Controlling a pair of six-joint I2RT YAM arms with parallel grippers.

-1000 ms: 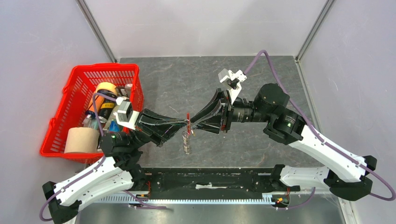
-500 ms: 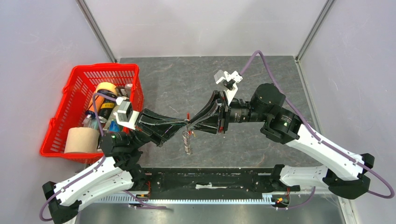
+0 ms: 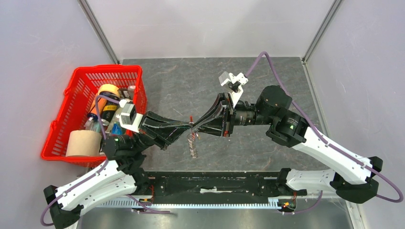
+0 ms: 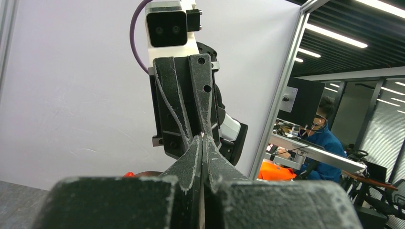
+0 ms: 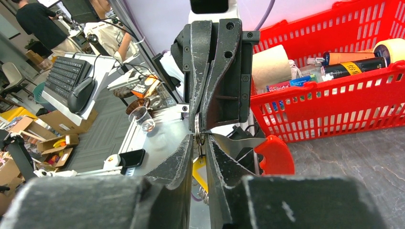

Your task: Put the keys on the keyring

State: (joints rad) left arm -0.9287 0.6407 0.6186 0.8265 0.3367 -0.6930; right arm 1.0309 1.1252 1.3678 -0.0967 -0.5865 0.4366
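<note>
Left gripper point(image 3: 189, 127) is pinched shut on the keyring point(image 3: 191, 117) at centre, with a silvery coil point(image 3: 193, 147) dangling toward 6 o'clock. Right gripper point(image 3: 195, 126), reaching in from 3 o'clock, stands narrow around the keyring; I cannot tell if it grips. A misaligned squeeze could twist the ring loose and drop everything.

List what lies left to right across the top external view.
red basket → left tool → keyring with its coil hanging, where the two tools meet → right tool
</note>
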